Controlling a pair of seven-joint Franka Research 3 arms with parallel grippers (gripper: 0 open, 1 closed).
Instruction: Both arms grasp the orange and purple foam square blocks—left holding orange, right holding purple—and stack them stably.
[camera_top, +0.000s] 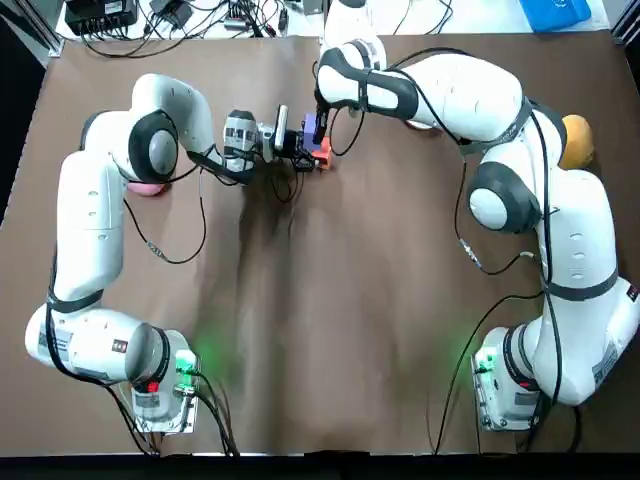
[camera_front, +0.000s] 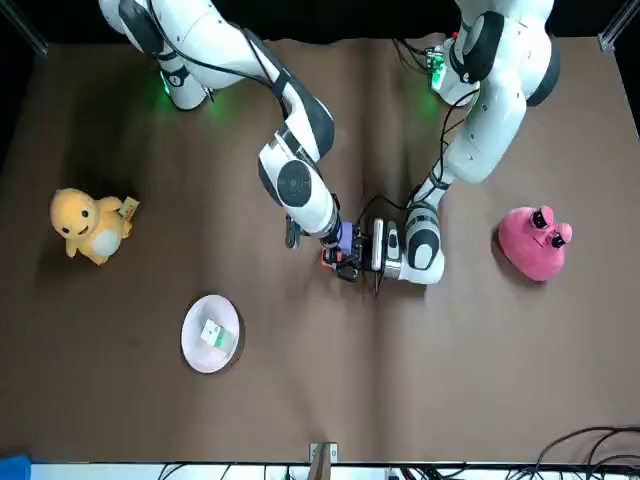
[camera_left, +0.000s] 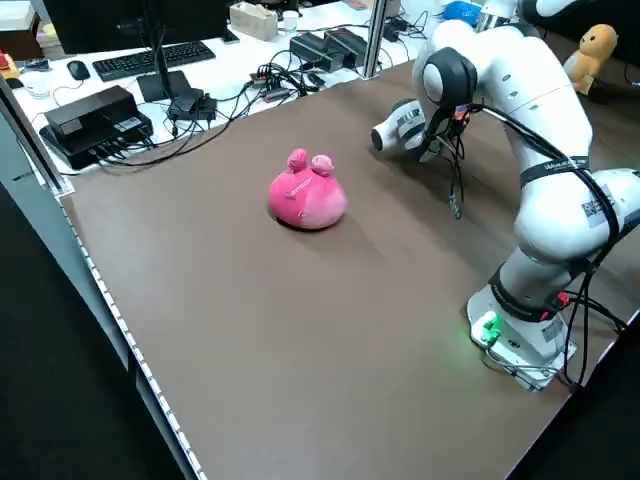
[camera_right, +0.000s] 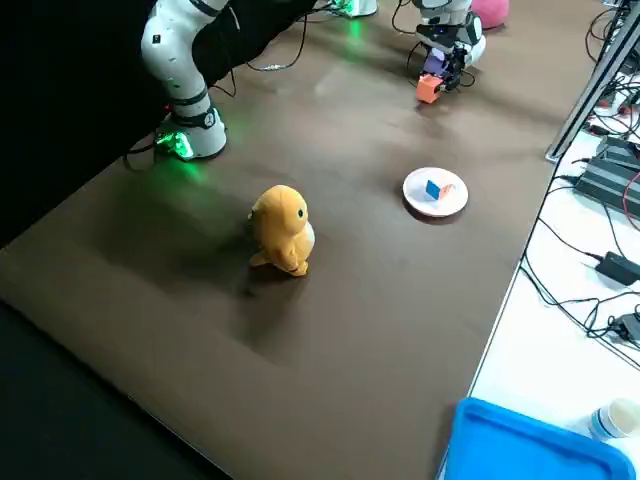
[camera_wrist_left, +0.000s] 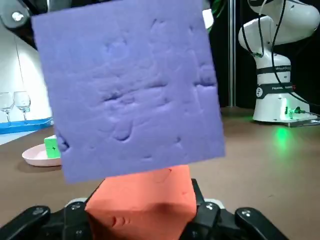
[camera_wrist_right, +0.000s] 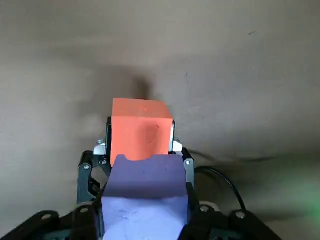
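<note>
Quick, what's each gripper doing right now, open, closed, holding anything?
The left gripper is shut on the orange block.
The right gripper is shut on the purple block.

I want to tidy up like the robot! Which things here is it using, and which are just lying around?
Using: orange block, held in the left jaws toward the table's far middle; purple block, held in the right jaws just over it.
Lying about: pink plush toy; yellow plush toy; white plate with a small cube on it.
</note>
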